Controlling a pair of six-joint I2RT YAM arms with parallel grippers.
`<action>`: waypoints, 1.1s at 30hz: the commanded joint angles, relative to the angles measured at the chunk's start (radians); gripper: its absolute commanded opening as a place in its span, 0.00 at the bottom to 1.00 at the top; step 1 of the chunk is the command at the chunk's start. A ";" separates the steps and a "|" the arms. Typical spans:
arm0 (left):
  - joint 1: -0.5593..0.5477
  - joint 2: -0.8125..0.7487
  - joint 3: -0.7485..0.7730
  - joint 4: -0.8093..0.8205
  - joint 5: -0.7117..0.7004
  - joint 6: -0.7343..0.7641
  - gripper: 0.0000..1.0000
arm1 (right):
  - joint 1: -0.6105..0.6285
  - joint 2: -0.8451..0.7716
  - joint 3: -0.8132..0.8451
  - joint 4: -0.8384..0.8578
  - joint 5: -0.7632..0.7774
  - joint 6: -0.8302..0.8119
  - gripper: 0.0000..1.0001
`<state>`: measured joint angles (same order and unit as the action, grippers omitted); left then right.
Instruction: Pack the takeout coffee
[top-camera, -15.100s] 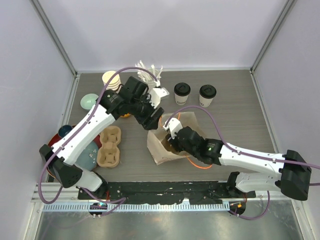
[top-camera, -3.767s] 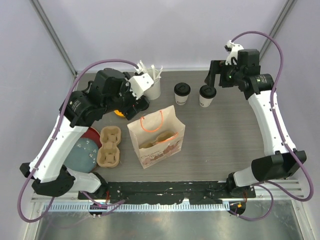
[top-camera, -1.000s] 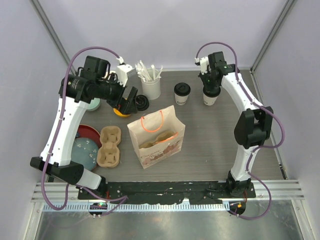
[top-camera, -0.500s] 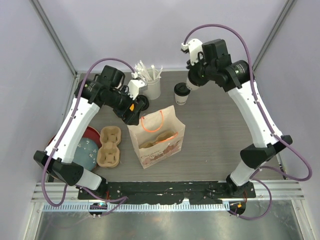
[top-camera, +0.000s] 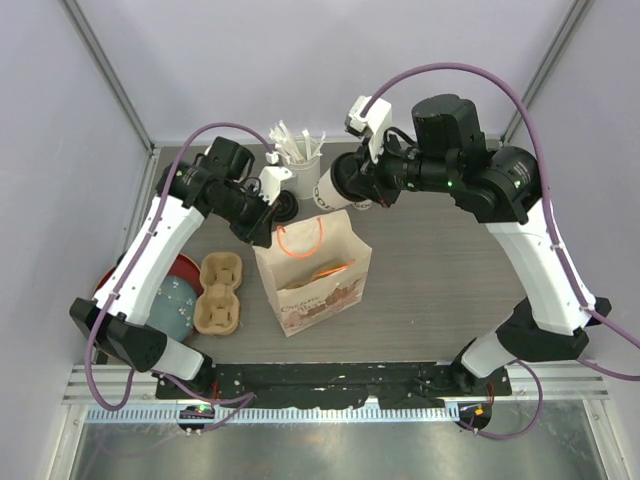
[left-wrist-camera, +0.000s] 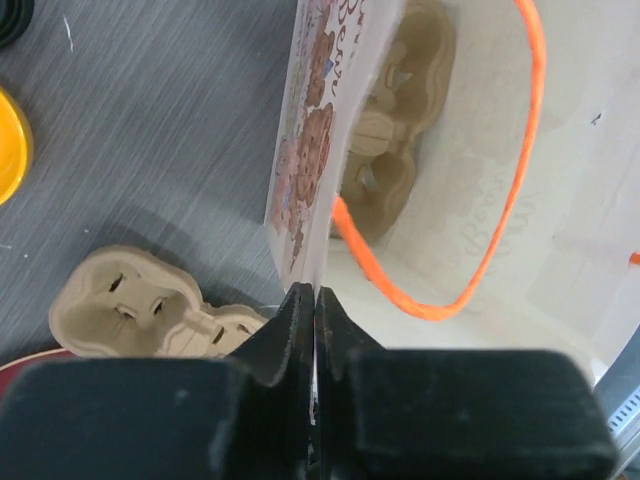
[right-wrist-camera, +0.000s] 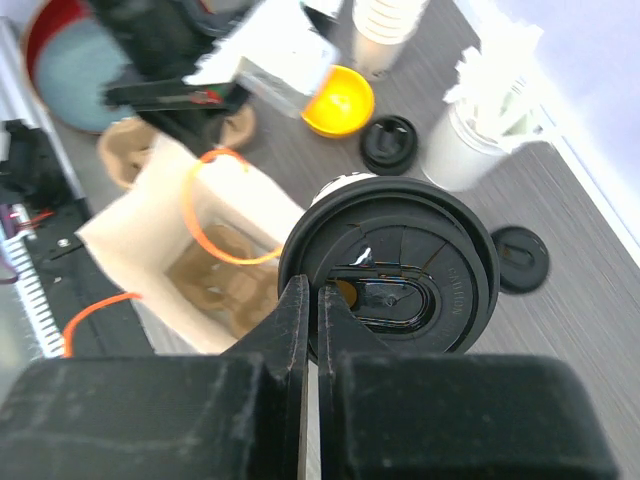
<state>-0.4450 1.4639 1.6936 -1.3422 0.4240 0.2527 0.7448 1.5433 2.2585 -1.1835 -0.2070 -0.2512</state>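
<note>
My right tool (right-wrist-camera: 311, 290) grips one lidded coffee cup (right-wrist-camera: 390, 275) in the air, near the mouth of the paper bag (top-camera: 320, 290). My left tool (left-wrist-camera: 313, 298) pinches the bag's rim. The carrier (left-wrist-camera: 395, 130) inside looks empty, so both cups are still to pack. The second is probably hidden under my arm.

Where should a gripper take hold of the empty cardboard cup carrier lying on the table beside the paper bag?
Probably the narrow waist between its two wells, from straight above. The cup carrier lies flat with its wells facing up, its body looks too wide to span, and the paper bag stands close beside it.
</note>
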 joint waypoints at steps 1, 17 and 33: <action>0.000 -0.050 0.009 0.035 0.032 -0.016 0.01 | 0.047 -0.029 0.033 -0.011 -0.152 -0.009 0.01; 0.002 -0.048 0.002 0.032 0.121 0.006 0.00 | 0.177 0.141 -0.020 -0.091 -0.316 -0.244 0.01; 0.003 -0.024 0.014 0.029 0.188 0.043 0.00 | 0.194 0.219 -0.171 -0.172 -0.353 -0.650 0.01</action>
<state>-0.4450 1.4464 1.6821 -1.3319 0.5533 0.2741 0.9306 1.7473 2.0903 -1.3254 -0.5274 -0.7425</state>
